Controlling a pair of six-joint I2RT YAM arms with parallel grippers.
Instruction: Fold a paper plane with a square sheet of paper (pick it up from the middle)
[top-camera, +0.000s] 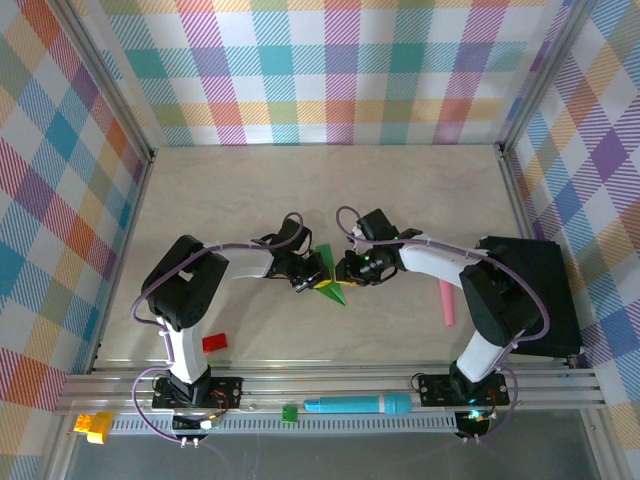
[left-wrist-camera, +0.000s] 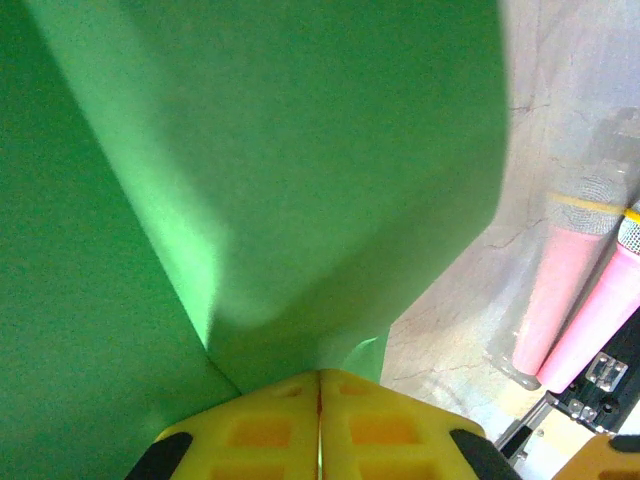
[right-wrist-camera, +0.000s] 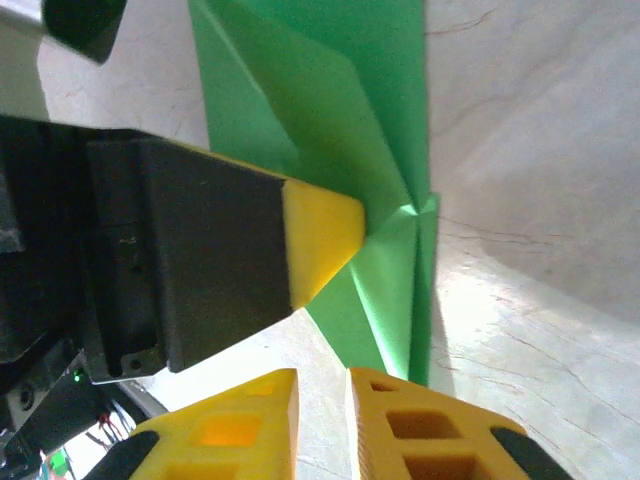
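The bright-green paper (top-camera: 327, 275), creased into a narrow pointed shape, stands up off the table in the middle. My left gripper (top-camera: 306, 281) is shut on it: in the left wrist view the yellow fingertips (left-wrist-camera: 320, 405) meet on the paper (left-wrist-camera: 260, 170), which spreads across most of that frame. In the right wrist view the folded paper (right-wrist-camera: 385, 200) is pinched by the left gripper's yellow-tipped finger (right-wrist-camera: 320, 238). My right gripper (right-wrist-camera: 322, 405) sits just beside it, its jaws a narrow gap apart with bare table between them; the paper's lower tip runs down beside its right finger.
A pink toy microphone lies under the right arm, beside a black box (top-camera: 535, 290). A red block (top-camera: 214, 343) sits near the left base. On the front rail lie a teal marker (top-camera: 358, 404), a tiny green block (top-camera: 289, 412) and a yellow piece (top-camera: 93, 427).
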